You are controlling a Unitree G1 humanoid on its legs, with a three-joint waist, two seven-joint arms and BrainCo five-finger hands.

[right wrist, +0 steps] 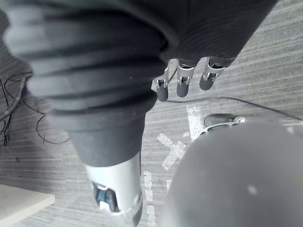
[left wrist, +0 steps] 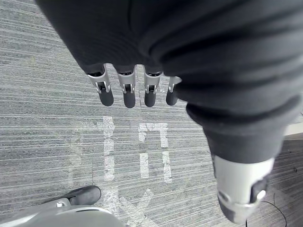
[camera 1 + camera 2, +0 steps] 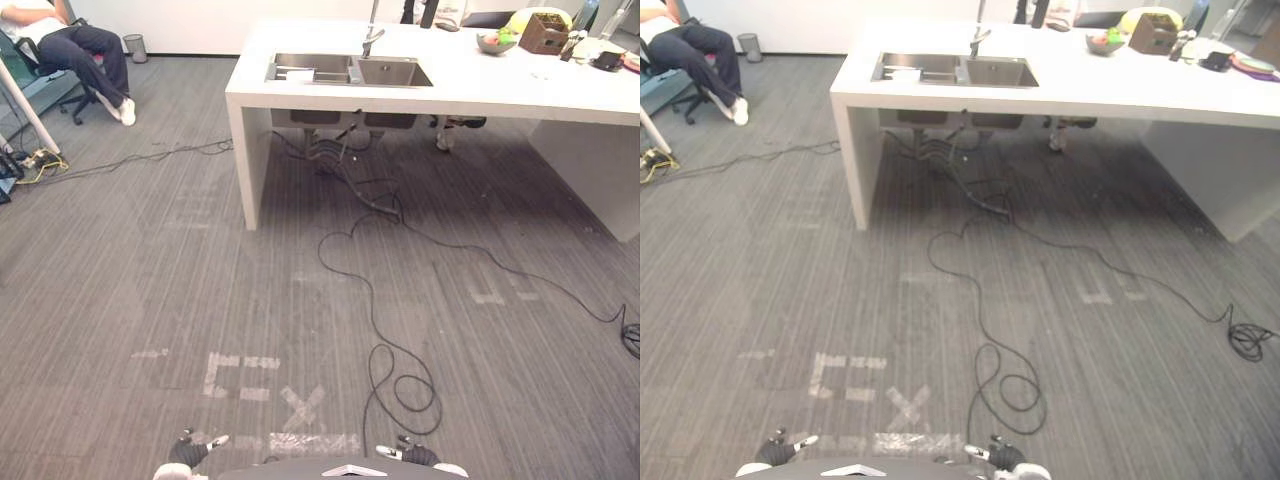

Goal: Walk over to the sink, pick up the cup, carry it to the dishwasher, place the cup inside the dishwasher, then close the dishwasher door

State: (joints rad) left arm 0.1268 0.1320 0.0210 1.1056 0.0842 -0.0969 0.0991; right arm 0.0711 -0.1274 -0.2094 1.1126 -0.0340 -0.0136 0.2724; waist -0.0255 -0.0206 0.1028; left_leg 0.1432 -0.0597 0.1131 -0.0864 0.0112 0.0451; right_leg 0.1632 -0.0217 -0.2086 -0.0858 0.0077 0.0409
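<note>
Left hand (image 2: 127, 92) & right hand (image 1: 182, 83) are hanging slack w/ nothing in them. Sink (image 3: 395, 72) is sitting well off; robot's risking clipping the counter (image 3: 480, 88) corner if it's veering left while approaching.

The sink (image 3: 392, 72) sat in the left end of the table (image 3: 500, 88), with a bowl (image 3: 496, 42) and a box (image 3: 545, 33) farther right on it. A seated person (image 3: 85, 45) was left of the table; tape marks (image 3: 255, 378) lay on the floor (image 3: 150, 260) before it.

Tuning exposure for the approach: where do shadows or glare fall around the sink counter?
Left eye view: broad shadow darkens the carpet under the white counter; sink basins look dim, without glare. Right eye view: same shadow, counter evenly bright.
</note>
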